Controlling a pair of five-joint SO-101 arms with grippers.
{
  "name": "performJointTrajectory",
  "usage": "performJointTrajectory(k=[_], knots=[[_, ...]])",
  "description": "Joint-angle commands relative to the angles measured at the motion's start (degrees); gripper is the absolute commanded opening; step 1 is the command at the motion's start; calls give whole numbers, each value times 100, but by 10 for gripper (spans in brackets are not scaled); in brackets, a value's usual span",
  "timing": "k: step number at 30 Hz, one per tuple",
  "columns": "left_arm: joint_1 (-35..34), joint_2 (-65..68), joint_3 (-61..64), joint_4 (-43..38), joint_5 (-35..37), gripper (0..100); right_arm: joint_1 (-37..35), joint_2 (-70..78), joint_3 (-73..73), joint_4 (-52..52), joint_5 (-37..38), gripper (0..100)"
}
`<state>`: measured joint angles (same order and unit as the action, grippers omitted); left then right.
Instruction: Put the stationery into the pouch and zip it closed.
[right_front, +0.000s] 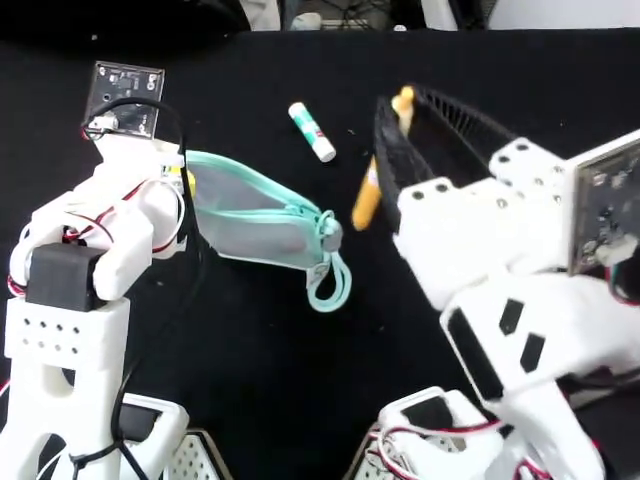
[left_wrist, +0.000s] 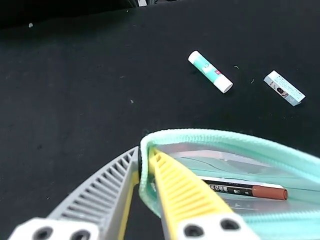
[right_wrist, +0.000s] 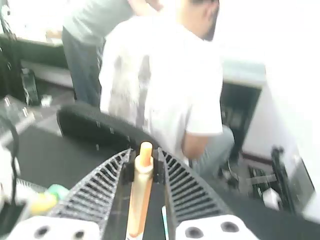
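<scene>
two robot arms at a black table (right_front: 250, 380): one pinches a mint pouch open, the other holds an orange marker beside it.
the left gripper (left_wrist: 144, 156) is clamped on the rim of the pouch (right_front: 255, 225), at the end away from the zip pull, and holds the mouth open. the right gripper (right_wrist: 145, 167) is closed around the orange marker (right_front: 366, 200), which lies lengthwise between its fingers with the tip poking past them. the marker is just beside the pouch's zip-pull end, not touching it. its long axis runs across the pouch's length rather than along it, so it likely needs turning and carrying to the mouth; the right arm is placed for that. a dark pen (left_wrist: 245, 190) lies inside the pouch. a glue stick (right_front: 312, 131) lies beyond the pouch's zipper edge, with a small eraser (left_wrist: 284, 88) near it.
</scene>
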<state>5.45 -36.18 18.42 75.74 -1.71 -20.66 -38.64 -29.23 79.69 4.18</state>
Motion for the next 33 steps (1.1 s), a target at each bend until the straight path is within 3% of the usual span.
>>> performJointTrajectory(k=[1, 5, 22, 33], knots=[[365, 554, 277, 308, 185, 30, -396, 251, -374, -615, -88, 12], [593, 554, 242, 299, 264, 30, -888, 479, -303, -1081, -431, 12], [593, 554, 251, 299, 264, 30, -1143, 734, 2281, -2567, -422, 12], [576, 554, 242, 299, 255, 30, -1380, -646, 4549, -2760, -88, 12]])
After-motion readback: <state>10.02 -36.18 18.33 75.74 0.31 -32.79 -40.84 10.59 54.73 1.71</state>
